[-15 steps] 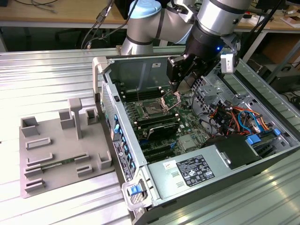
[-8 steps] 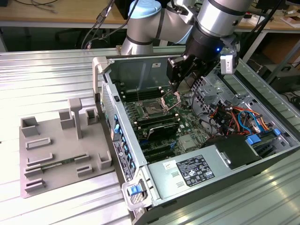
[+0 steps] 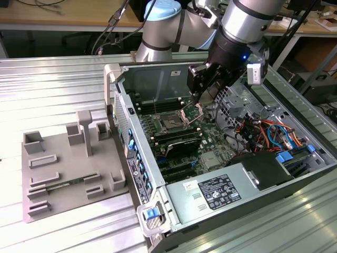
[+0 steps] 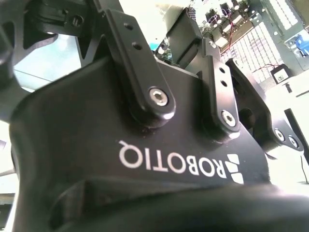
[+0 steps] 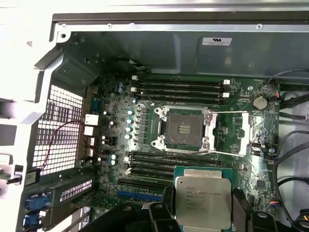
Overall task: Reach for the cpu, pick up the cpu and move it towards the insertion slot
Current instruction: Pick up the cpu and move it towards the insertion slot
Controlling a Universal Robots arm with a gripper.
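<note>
Claw [image 5: 203,220] clamped on the cpu [image 5: 203,200], held above the motherboard beside the open insertion slot [image 5: 183,128]. Judgement: keep the chip level and square with the socket frame, clear of the raised lever.

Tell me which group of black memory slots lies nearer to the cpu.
The group between the insertion slot and the cpu; the other group lies beyond the slot, next to the case wall.
</note>
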